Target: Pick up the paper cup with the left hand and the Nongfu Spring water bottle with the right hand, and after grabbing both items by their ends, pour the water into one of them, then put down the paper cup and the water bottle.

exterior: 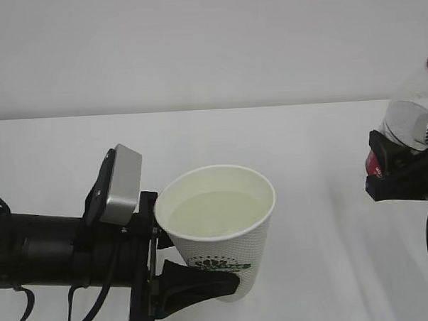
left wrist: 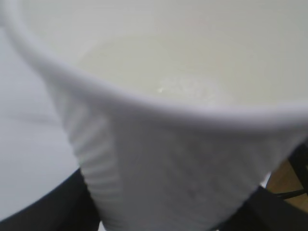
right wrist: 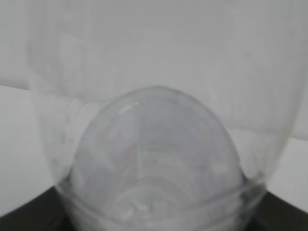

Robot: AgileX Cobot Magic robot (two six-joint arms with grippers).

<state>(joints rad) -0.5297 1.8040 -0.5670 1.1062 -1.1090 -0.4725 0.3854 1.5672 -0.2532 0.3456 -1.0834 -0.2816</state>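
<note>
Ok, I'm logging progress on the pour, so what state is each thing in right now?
paper cup: upright, held off the table, partly filled.
water: pale, lying level in the cup.
Nongfu Spring water bottle: held at the right edge, mostly out of view; its tilt is unclear.
left hand: closed on the cup's lower part.
right hand: closed on the bottle.

A plain white table (exterior: 322, 198) runs back to a bare pale grey wall (exterior: 195, 47) under soft, even light.
</note>
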